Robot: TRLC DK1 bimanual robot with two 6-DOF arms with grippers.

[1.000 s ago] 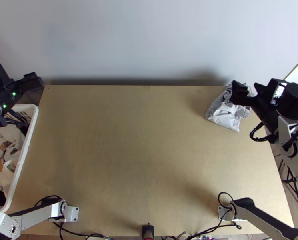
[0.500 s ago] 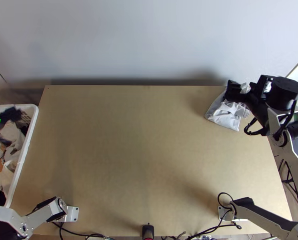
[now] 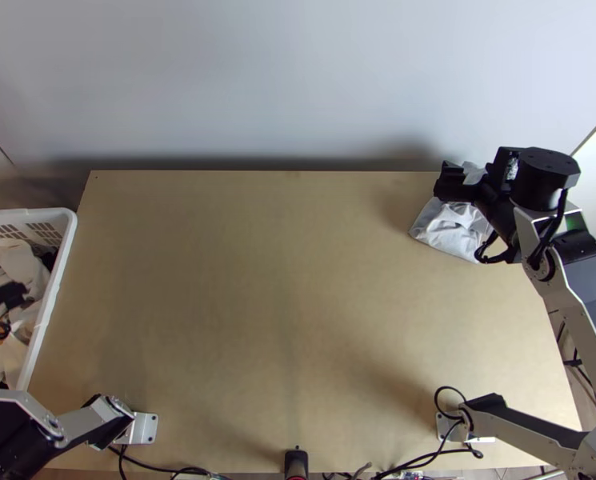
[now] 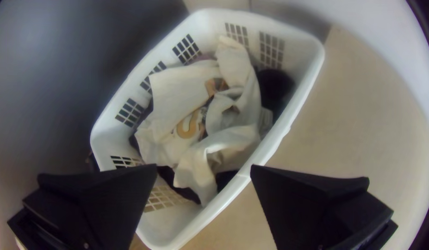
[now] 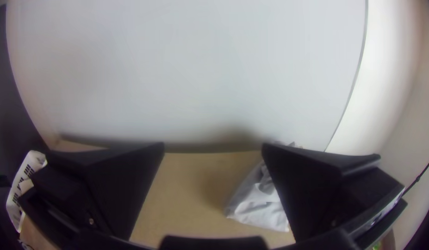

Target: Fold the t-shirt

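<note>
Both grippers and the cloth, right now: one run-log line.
left gripper: open, over clothes in white basket | right gripper: open, empty | grey cloth: crumpled, table's far right corner

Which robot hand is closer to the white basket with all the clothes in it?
Left. The left gripper hangs open over the basket, while the right gripper is across the table, by the crumpled pale cloth.

The top view looks steeply down on the light wooden table point(image 3: 258, 280) from high over its near edge; the left wrist view, closer, looks into the white plastic basket point(image 4: 302, 51) both share; the right wrist view faces the smooth pale wall point(image 5: 200, 69)
</note>
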